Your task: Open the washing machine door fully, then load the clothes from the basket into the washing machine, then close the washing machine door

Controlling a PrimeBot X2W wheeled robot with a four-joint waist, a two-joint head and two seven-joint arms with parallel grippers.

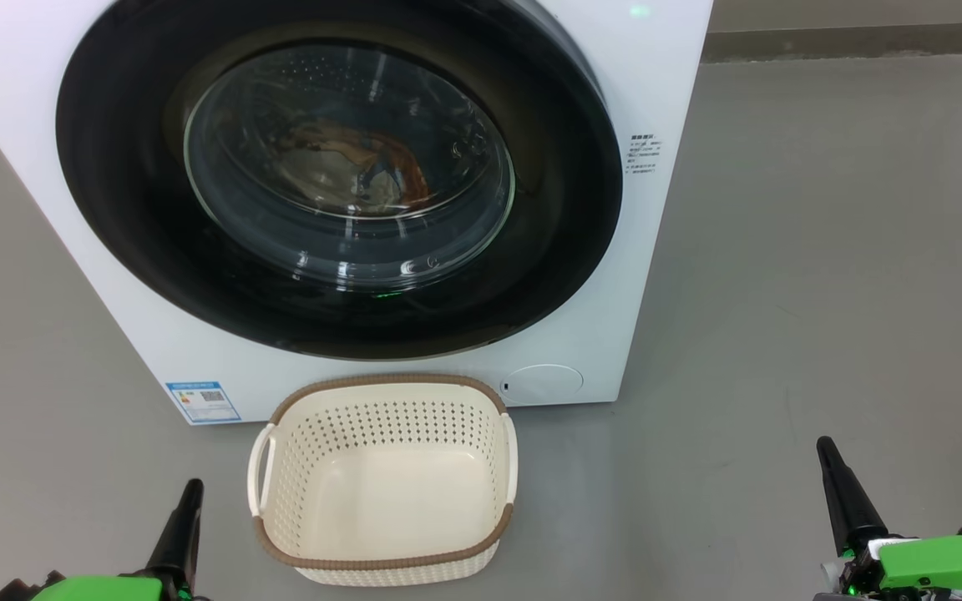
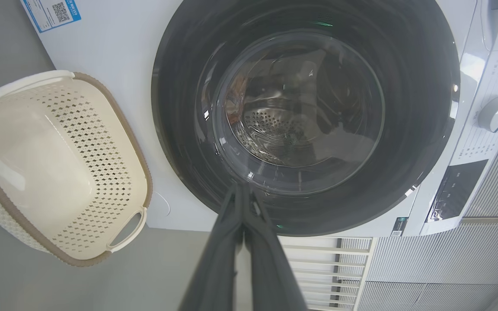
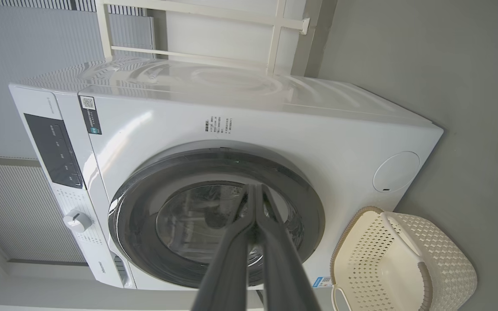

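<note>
Sitting before washing machine (image 1: 656, 83): basket (image 1: 381, 381)

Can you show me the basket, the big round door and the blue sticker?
basket (image 1: 381, 381): head view, back brown rim
washing machine door (image 1: 564, 217): head view, black ring
blue sticker (image 1: 203, 401): head view, its middle

I record the washing machine (image 1: 665, 250) as white, its door (image 1: 139, 250) glossy black around a clear glass centre. Through the glass I see the clothes (image 1: 364, 159), orange and cream with a dark patch. The basket (image 1: 381, 384) is cream, its walls pierced in a diamond pattern, its rim brown and woven-look. The label sticker (image 1: 203, 402), lower left, is blue. I note the floor (image 1: 823, 292) as plain grey. The left end effector (image 1: 193, 486) and right end effector (image 1: 823, 444) have black fingers and green housings.
</note>
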